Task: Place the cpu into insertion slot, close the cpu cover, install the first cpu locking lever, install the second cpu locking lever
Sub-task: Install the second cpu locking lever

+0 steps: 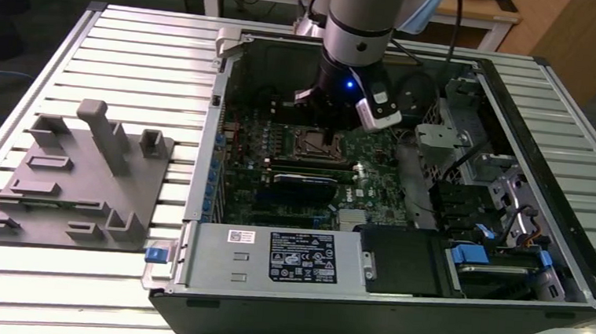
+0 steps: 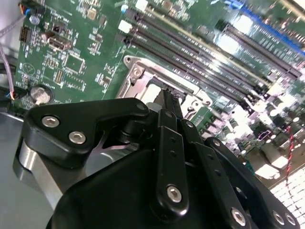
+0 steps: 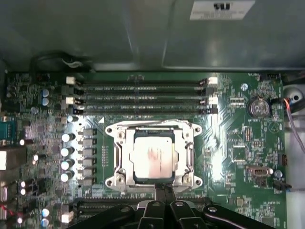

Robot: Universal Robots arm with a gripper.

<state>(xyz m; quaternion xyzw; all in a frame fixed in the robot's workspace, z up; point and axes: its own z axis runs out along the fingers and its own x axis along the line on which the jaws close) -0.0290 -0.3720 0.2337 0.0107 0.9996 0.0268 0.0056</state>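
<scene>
Tool [image 3: 164, 191] fingers pressed together, hovering at the insertion slot's [image 3: 155, 157] edge. Cpu [image 3: 153, 159] lies seated — silver-grey, glare-washed — framed by the cpu cover [image 3: 122, 157]; locking levers indistinct.

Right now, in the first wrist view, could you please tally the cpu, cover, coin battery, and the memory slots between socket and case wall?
cpu: 1
cover: 1
coin battery: 1
memory slots: 4
Total: 7
</scene>
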